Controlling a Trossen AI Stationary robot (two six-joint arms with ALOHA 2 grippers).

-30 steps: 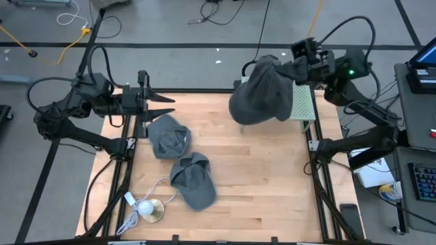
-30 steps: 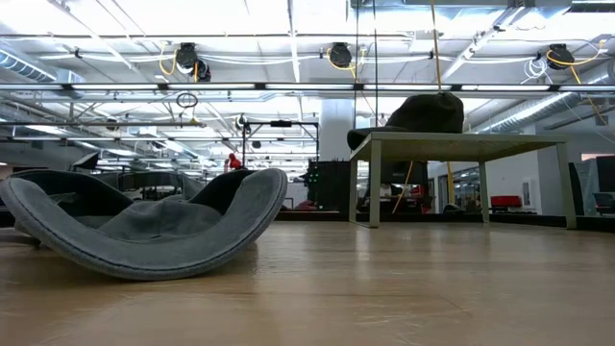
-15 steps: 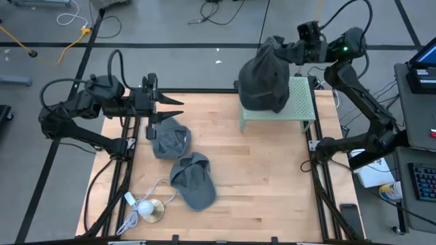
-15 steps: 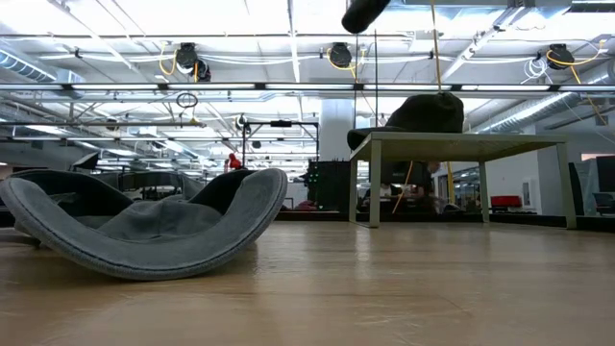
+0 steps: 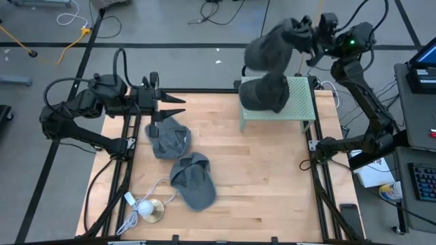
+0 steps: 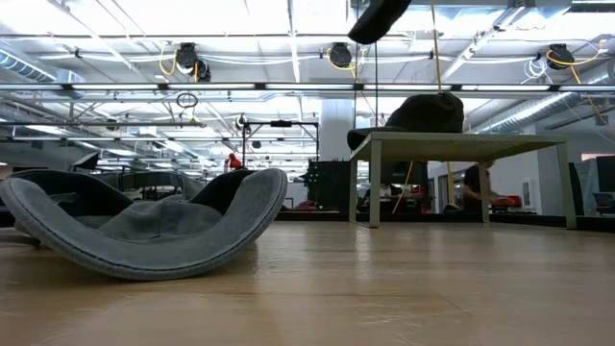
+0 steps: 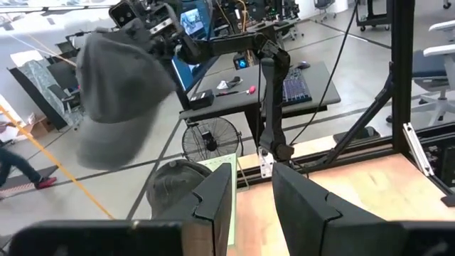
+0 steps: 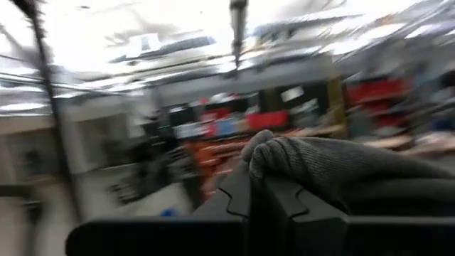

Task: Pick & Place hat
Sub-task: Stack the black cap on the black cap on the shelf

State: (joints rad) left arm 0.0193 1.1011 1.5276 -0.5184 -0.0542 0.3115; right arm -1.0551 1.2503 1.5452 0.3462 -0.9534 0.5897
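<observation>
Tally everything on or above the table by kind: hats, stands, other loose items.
Hats: 4. One held by the right gripper as raised hat, stand hat, upper table hat, lower table hat
Green stands: 1, stand
White corded gadgets: 1, gadget
Total: 6

4 grey hats (image 5: 270, 47); pale green stand (image 5: 302, 102).
</observation>
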